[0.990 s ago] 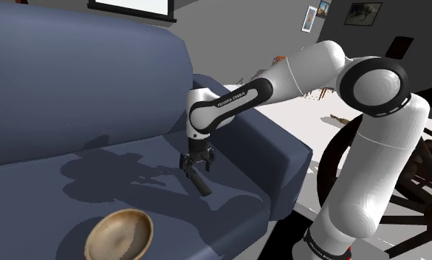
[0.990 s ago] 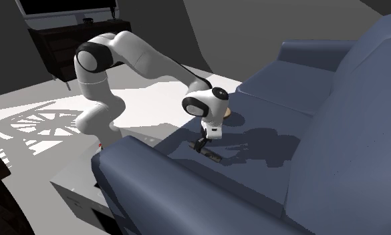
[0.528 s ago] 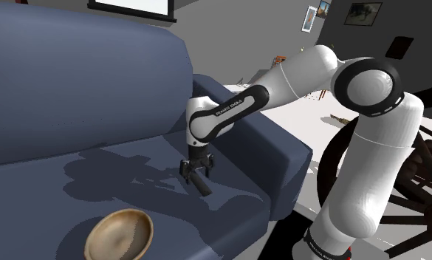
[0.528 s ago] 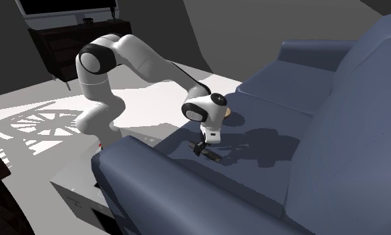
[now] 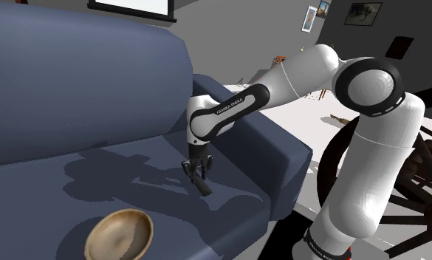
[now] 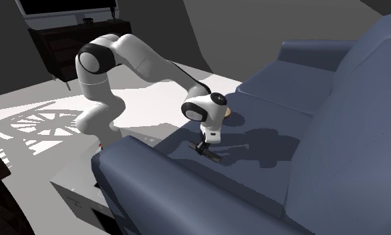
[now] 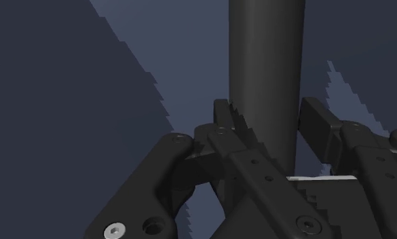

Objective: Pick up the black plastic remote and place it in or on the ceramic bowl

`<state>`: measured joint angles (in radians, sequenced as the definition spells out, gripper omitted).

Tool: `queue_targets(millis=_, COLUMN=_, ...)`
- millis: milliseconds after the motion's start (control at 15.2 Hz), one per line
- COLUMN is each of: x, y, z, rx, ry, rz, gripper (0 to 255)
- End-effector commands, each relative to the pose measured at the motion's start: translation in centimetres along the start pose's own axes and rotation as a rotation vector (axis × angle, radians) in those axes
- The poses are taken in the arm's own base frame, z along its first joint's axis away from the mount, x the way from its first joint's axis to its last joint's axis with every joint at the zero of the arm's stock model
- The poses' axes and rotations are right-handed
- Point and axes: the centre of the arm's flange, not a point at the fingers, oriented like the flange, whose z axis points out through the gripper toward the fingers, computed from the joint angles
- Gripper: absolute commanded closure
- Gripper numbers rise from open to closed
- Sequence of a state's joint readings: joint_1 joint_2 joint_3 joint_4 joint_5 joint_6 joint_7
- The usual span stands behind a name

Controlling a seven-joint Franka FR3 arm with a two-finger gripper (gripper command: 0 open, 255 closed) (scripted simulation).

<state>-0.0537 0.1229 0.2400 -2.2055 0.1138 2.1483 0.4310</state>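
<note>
Shows the grasp step, apparently: all-black two-finger hand (image 5: 195,171) clamped on slim black bar-shaped remote (image 5: 202,185) lying on dark blue sofa seat (image 5: 96,185); calls next for a straight lift, then a carry to tan round bowl (image 5: 120,235).

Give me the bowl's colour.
Tan-brown bowl with faint wood-like streaks; the shoulder view shows it best.

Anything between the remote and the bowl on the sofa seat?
Nothing: shoulder view shows bare blue seat cushion between the remote and the bowl.

Remote (image 5: 201,185) lies on sofa seat (image 5: 96,193) beside armrest (image 5: 269,140), clasped between the fingers (image 7: 319,122) of the gripper (image 5: 196,172); bowl (image 5: 119,235) on seat toward shoulder view's lower left.
</note>
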Motion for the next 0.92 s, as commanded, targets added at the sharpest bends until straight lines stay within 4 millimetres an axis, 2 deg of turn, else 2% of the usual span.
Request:
queue_targets(millis=0, x=-0.2, y=-0.3, z=0.5, rx=0.0, ry=-0.008, rz=-0.006, gripper=255)
queue_targets(millis=396, x=-0.2, y=-0.3, z=0.6, rx=0.0, ry=-0.008, rz=-0.006, gripper=255)
queue_targets(millis=858, x=-1.0, y=-0.4, z=-3.0, rx=0.0, ry=-0.008, rz=-0.006, gripper=255)
